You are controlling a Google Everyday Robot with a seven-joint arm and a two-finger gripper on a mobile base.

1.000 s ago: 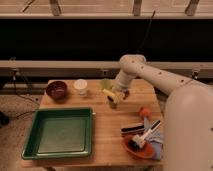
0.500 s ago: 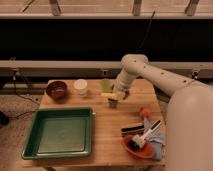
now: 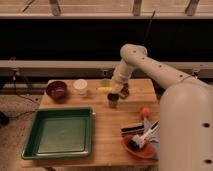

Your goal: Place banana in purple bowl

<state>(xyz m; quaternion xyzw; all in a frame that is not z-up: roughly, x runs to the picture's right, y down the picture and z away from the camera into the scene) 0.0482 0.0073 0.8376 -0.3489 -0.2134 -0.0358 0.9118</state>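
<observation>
**Banana and gripper.** The banana (image 3: 103, 90) is seen as a pale yellow, slightly curved piece near the back of the wooden table (image 3: 107, 142), roughly at mid-width. It is shown just to the left of the gripper (image 3: 113, 99), level with the gripper's upper part. Whether it is touched or held by the gripper cannot be told, but the gripper is shut.

**Arm pose.** The white arm (image 3: 150, 65) is extended from the robot's body (image 3: 186, 125) at the lower right, up and leftward to a bent elbow above the table's rear edge. From the elbow the forearm is turned steeply downward. The dark gripper is pointed down at the tabletop, well above its surface.

**Purple bowl.** The purple bowl (image 3: 56, 90) is placed at the table's back left corner, well apart from the banana, and nothing can be made out in its reddish inside.

**Surrounding things.**
- A white cup (image 3: 80, 87) is set between the bowl and the banana.
- A green leafy item (image 3: 105, 82) is located just behind the banana.
- A small red thing (image 3: 124, 91) is seen just right of the gripper.
- A green tray (image 3: 59, 132) is laid on the front left of the table.
- A small orange fruit (image 3: 144, 111) is seen to the right.
- An orange dish (image 3: 131, 150) loaded with utensils (image 3: 142, 134) is set at the front right, partly hidden by the robot's body.
</observation>
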